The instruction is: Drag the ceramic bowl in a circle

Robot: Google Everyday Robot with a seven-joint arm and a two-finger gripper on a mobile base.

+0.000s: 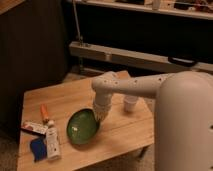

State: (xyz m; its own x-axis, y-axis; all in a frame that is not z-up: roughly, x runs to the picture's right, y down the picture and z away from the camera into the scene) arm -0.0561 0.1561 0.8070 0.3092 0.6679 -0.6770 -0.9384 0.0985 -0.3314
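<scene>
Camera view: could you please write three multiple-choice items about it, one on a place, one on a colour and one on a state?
1. The white cup stands: A in the ceramic bowl; B on the table, apart from the bowl; C on the floor.
2. The bowl is: A green; B red; C white.
3. The bowl is: A upside down; B full of tubes; C empty.
Answers: B, the cup stands picture-right of the bowl; A, it is glossy green; C, its bare inside shows, with the gripper at its picture-right rim.
</scene>
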